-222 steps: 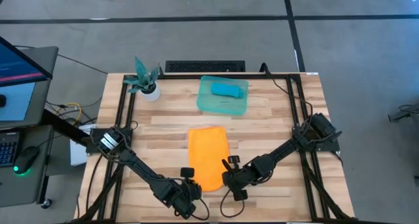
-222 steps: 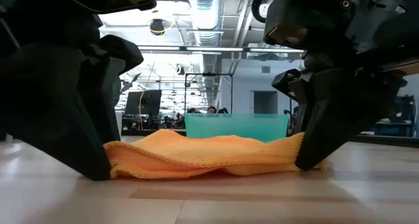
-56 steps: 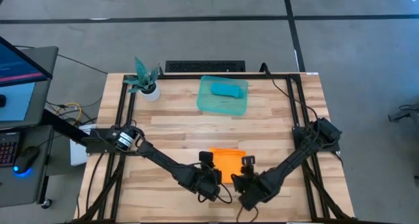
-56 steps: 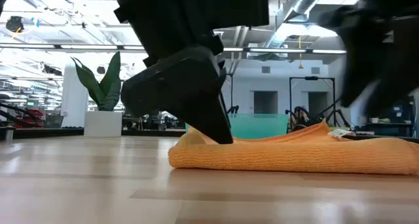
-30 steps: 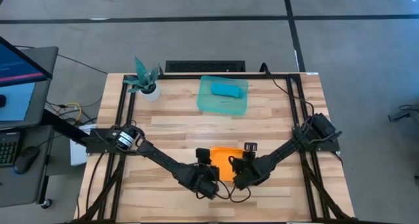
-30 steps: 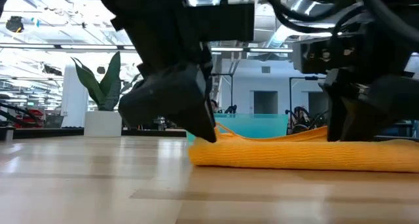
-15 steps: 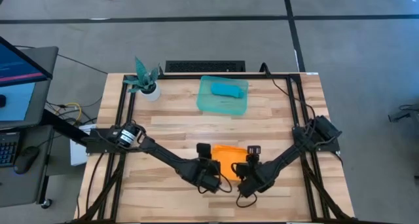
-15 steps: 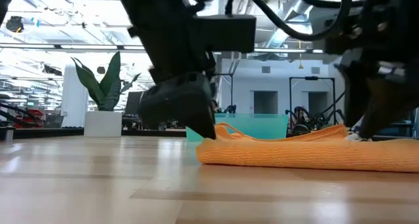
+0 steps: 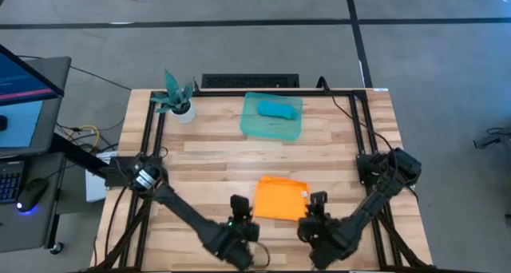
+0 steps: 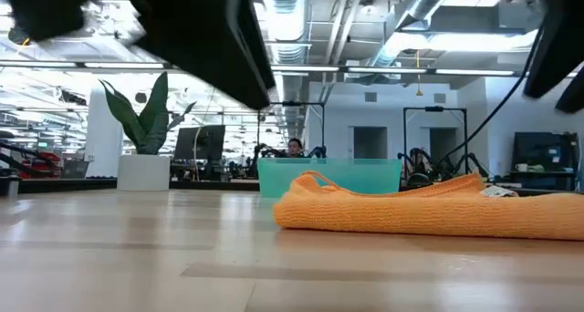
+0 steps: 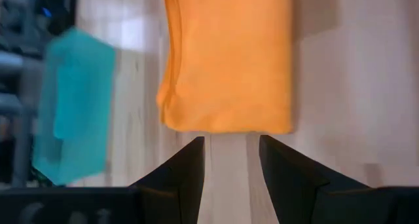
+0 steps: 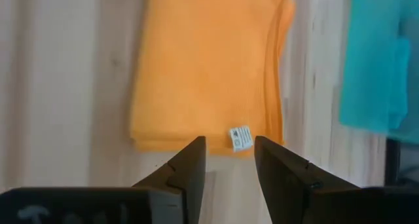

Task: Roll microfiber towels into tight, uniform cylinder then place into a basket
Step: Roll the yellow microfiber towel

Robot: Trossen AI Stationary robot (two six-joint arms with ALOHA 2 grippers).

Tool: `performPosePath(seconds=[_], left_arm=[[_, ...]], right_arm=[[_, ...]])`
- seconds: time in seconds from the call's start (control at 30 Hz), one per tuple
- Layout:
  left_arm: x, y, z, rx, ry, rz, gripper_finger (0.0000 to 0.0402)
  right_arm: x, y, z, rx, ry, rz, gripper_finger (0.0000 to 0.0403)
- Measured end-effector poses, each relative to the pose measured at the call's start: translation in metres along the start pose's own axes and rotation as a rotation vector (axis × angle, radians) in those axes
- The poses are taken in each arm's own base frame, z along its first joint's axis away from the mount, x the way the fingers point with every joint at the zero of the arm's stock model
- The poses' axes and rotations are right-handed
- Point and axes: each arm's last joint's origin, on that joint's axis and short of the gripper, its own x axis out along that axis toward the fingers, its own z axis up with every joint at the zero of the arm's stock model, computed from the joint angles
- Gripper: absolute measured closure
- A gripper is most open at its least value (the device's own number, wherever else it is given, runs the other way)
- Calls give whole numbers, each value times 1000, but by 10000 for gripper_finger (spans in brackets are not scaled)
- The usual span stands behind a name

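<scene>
A wooden table (image 9: 207,157) is being seen from above, with a folded orange towel (image 9: 280,198) lying flat on it, nearer the front edge than the middle. The towel is being shown as a squat folded pad rather than a cylinder, and a small white label (image 12: 241,137) is sticking out from one of its corners. Behind the orange towel, toward the far edge of the table, a translucent teal-green basket (image 9: 257,125) is being shown with a rolled turquoise towel (image 9: 278,108) lying inside it. A small white pot with a teal plant (image 9: 177,99) is standing well to the left of the basket, near the far left corner.

The left gripper (image 9: 238,223) is being held just in front of the orange towel and to its left, apart from the cloth. In its wrist view its two dark fingers (image 11: 190,166) are being held parted with bare wood between them, nothing being grasped. The right gripper (image 9: 314,217) is being held just in front of the orange towel's right corner, also clear of the cloth. Its fingers (image 12: 188,164) are likewise being held apart and released, with the towel's label lying just beyond the gap
</scene>
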Motion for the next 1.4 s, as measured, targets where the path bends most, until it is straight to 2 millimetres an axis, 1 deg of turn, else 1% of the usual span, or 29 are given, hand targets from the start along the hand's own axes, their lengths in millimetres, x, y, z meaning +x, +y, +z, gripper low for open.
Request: performPosePath(seconds=[0.1, 0.2, 0.27, 0.33, 0.4, 0.47, 0.6, 0.7, 0.8, 0.93, 1.03, 1.13, 1.2, 1.4], left_arm=[[-15, -10, -1, 32, -60, 29, 262], [-23, -18, -1, 49, -107, 32, 262], [-24, -20, 2, 34, -135, 13, 262], [-22, -21, 6, 8, -149, -22, 262], [-21, -21, 9, -9, -158, -57, 262], [-18, -20, 12, -9, -160, -79, 262], [-13, -15, 15, -20, -156, -83, 262], [-7, -11, 17, -32, -143, -88, 262], [-1, -12, 16, -15, -121, -105, 262], [11, -21, 6, 43, -133, -87, 262], [18, -25, -4, 57, -126, -44, 262], [21, -24, -16, 58, -55, -25, 262], [21, -20, -22, 55, -9, 4, 262], [0, 0, -43, 18, 101, 151, 262]], right_arm=[[-15, 12, -8, 42, -78, -13, 248], [-31, 29, -23, 142, -183, -16, 249], [-39, 43, -34, 182, -275, -16, 251], [-44, 52, -46, 161, -361, -45, 253], [-45, 58, -53, 163, -452, -74, 254], [-45, 60, -58, 181, -486, -87, 254], [-42, 58, -56, 245, -474, -76, 251], [-37, 54, -50, 268, -448, -75, 247], [-30, 50, -43, 291, -389, -57, 242], [-23, 48, -34, 286, -318, -12, 232], [-20, 46, -28, 295, -318, 1, 225], [-17, 43, -24, 307, -308, -8, 221], [-14, 40, -22, 310, -299, -18, 220], [-10, 35, -18, 326, -288, -29, 224]])
